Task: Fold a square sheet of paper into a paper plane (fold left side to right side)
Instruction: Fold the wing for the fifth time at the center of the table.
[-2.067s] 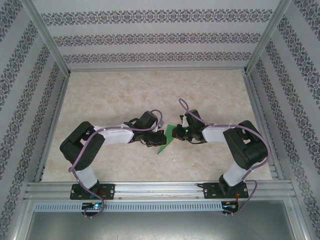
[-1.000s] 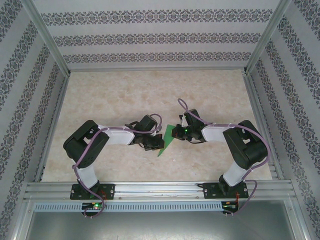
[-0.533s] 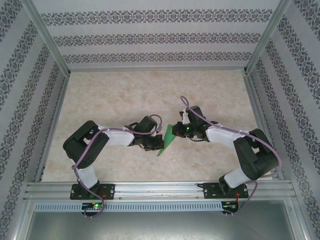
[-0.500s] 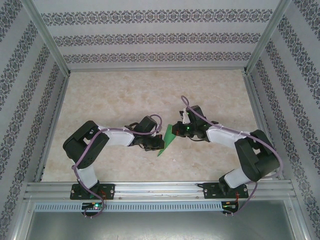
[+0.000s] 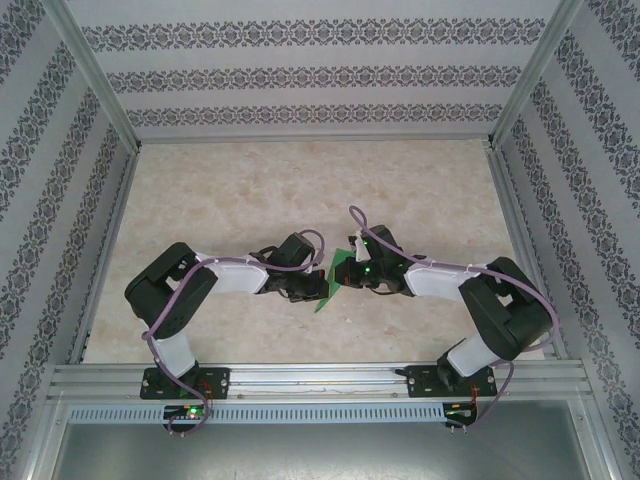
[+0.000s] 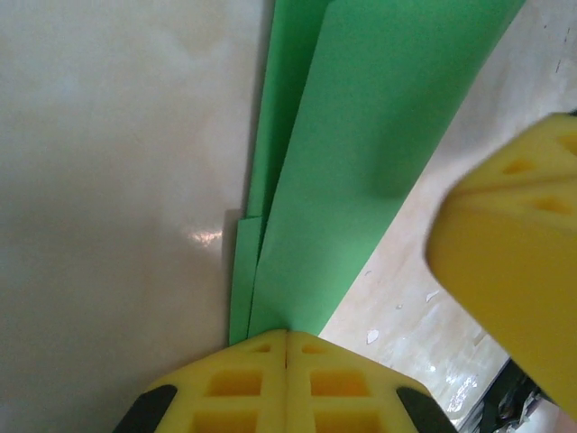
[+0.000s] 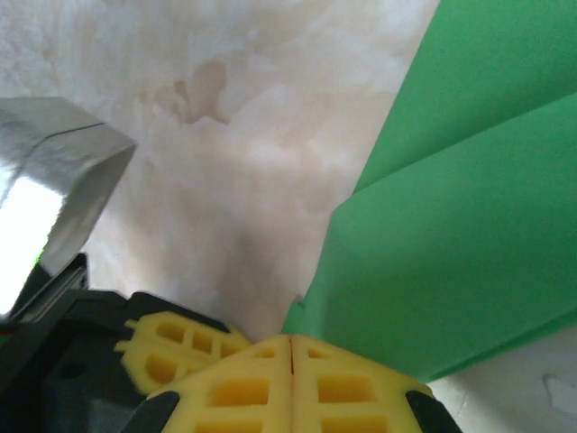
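The green sheet of paper (image 5: 324, 300) lies folded into a narrow, pointed, layered shape in the middle of the table, its tip toward the near side. In the left wrist view the paper (image 6: 361, 153) runs away from my left gripper (image 6: 287, 336), which is shut with its tips resting at the paper's near end. My left gripper (image 5: 316, 287) and right gripper (image 5: 341, 276) meet over the paper, almost touching. The right gripper (image 7: 291, 341) is shut, tips at the edge of the paper's (image 7: 469, 225) overlapping flaps.
The marble-look table (image 5: 250, 200) is walled by patterned panels and an aluminium frame (image 5: 300, 380) at the near edge. The right gripper's yellow finger (image 6: 514, 262) crowds the left wrist view. The left gripper's fingers (image 7: 167, 354) sit beside the right one.
The right arm has swung its gripper left and nearer, over the paper beside the left gripper. The left gripper has stayed on the paper's left edge.
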`<action>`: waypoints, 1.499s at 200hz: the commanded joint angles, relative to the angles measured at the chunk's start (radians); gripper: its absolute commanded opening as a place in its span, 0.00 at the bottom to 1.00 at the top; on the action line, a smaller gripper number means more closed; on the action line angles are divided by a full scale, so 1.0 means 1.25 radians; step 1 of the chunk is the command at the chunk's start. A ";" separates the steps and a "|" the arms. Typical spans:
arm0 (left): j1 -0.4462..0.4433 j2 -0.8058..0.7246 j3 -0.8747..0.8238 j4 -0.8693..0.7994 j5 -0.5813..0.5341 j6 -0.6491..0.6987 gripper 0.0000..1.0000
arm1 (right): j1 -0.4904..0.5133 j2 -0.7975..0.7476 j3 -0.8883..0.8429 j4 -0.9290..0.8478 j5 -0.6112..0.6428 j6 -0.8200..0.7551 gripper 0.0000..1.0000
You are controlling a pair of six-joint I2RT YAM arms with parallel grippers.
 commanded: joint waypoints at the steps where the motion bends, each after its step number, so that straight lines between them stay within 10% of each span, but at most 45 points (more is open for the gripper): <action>1: -0.009 0.033 -0.031 -0.112 -0.093 0.016 0.00 | 0.009 0.033 -0.006 0.042 -0.006 0.009 0.00; 300: -0.009 0.025 -0.049 -0.165 -0.135 0.027 0.00 | -0.298 0.168 0.088 -0.043 -0.023 -0.129 0.00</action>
